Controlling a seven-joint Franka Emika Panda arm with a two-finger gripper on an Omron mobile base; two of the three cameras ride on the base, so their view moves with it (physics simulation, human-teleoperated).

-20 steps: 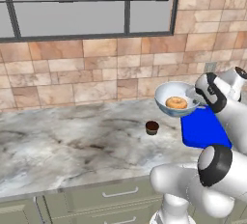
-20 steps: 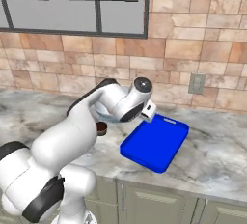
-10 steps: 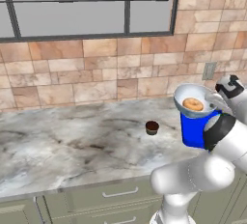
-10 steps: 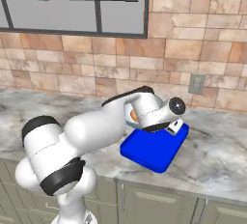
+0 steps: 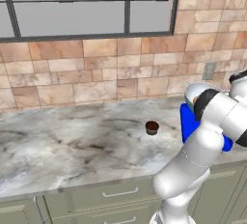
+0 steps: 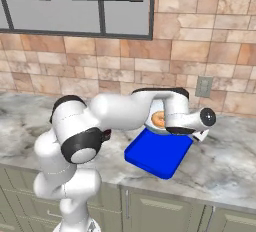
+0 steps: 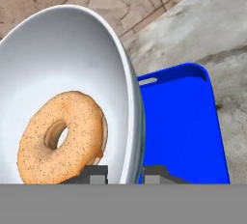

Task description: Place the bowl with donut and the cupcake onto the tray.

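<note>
Above the blue tray, held in the air: the white bowl, with the golden donut lying inside, against the lower wall of the bowl. Nothing else in the bowl. On the bare floor of the tray, nothing seen from the hand view.

Gripper closed narrow on the rim of the bowl, one dark fingertip inside the rim, near the donut, and the other outside, on the tray side. In the right base view, the gripper sits at the bowl over the far part of the tray, with the donut just visible behind the white arm. Arm stretched out from the base and bent sideways at the elbow, with the forearm lying over the tray.

Tray flat on the marble counter, long axis running away from the counter's front edge toward the tiled wall, handle slot at the far end. Bowl tilted in the hand view, opening turned away from the tray.

To the left of the tray in the left base view, apart from it: the dark cupcake, upright on the counter, not on the tray. Bowl partly hidden there by the arm.
</note>
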